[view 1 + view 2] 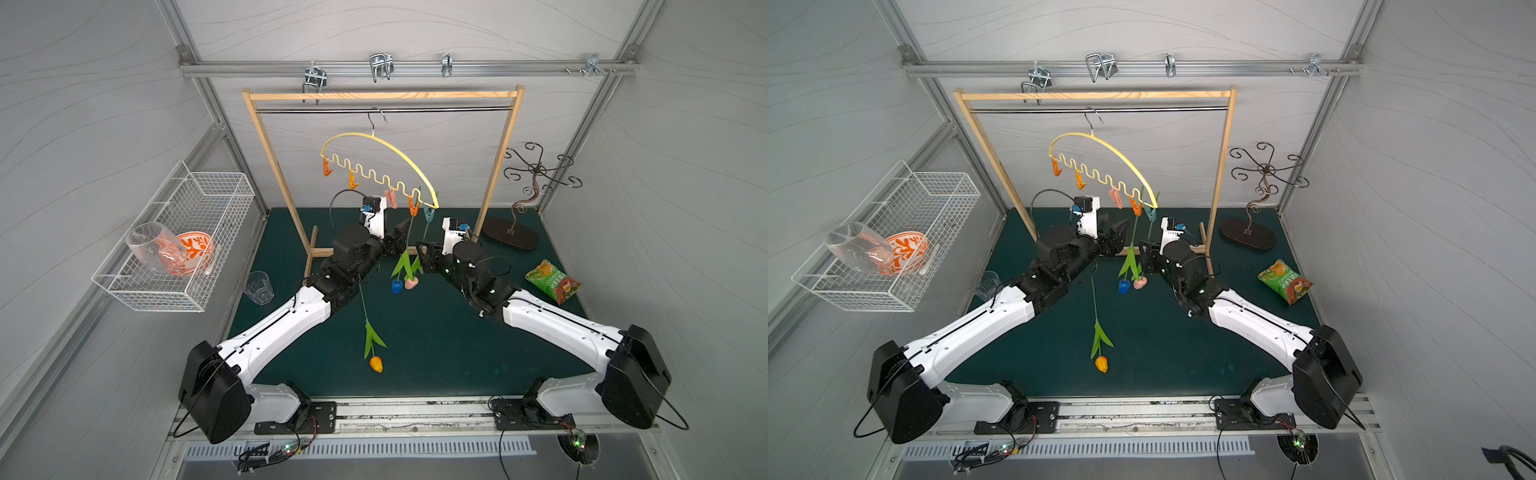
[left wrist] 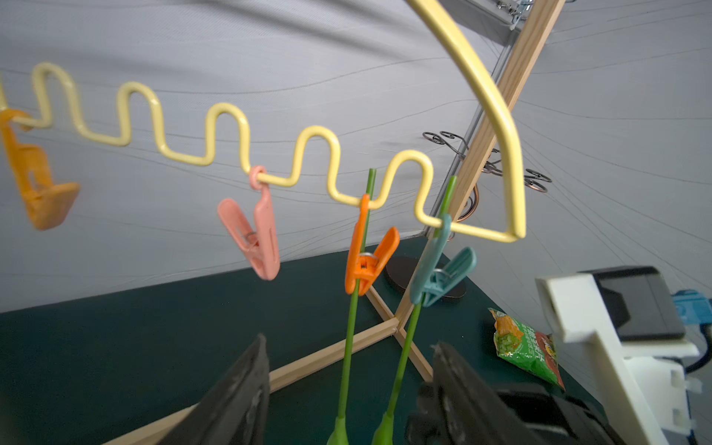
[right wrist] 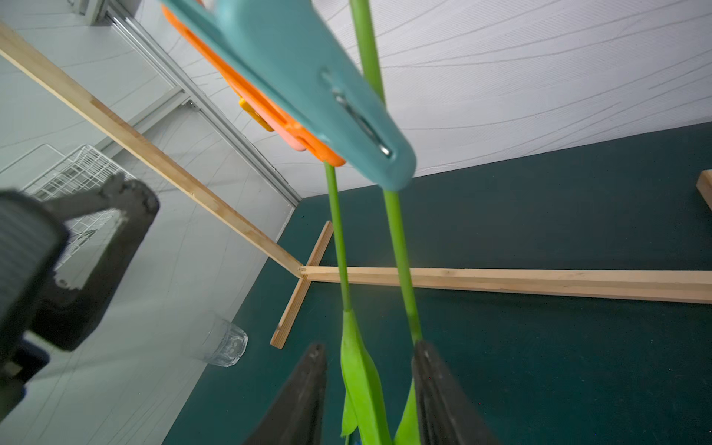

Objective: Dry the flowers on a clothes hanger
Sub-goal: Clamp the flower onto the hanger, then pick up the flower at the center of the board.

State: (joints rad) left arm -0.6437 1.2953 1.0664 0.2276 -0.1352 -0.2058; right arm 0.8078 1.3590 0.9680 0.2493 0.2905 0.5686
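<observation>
Left jaws: I see them wide apart around two thin green tulip stems (image 2: pixel 350 346), gripping neither.
Right jaws: parted around the same stems, gripping nothing.
Green crinkled snack bag (image 1: pixel 552 281): I can't read its print.

2 flowers (image 1: pixel 401 266) clipped on hanger (image 1: pixel 373 137) (rt end), 3rd flower (image 1: pixel 371 338) on mat (image 1: pixel 436 345).

Snack bag (image 1: pixel 552 286), tumbler (image 1: pixel 258 287) on mat (image 1: pixel 436 345) — wire basket (image 1: pixel 166 293) aside

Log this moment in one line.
blue tulip: clipped in orange clothespin | pink tulip: clipped in teal clothespin | orange tulip: on mat, unhung | left gripper: open | right gripper: open
</observation>
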